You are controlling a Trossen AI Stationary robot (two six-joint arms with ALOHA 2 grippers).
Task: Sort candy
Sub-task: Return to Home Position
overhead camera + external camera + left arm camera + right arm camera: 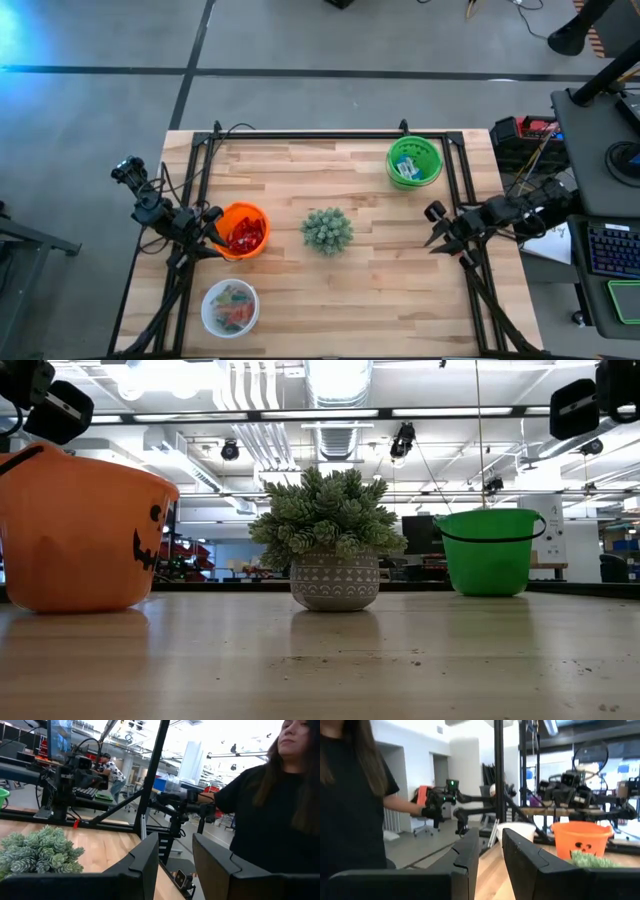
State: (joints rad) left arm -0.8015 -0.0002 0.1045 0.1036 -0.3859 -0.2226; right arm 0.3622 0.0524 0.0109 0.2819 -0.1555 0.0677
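Red candy (246, 238) lies in the orange bucket (240, 206), mixed candy (232, 308) in the white bucket (205, 310), blue-and-white bars (405, 170) in the green bucket (437, 160). The left gripper (208, 232) hangs just beside the orange bucket, fingers apart and empty. The right gripper (437, 228), likewise released, is near the table's (380, 290) right edge, the plant (327, 230) between them

Orange bucket (70, 530) cut at frame edge, candy (245, 237) — too small to ID
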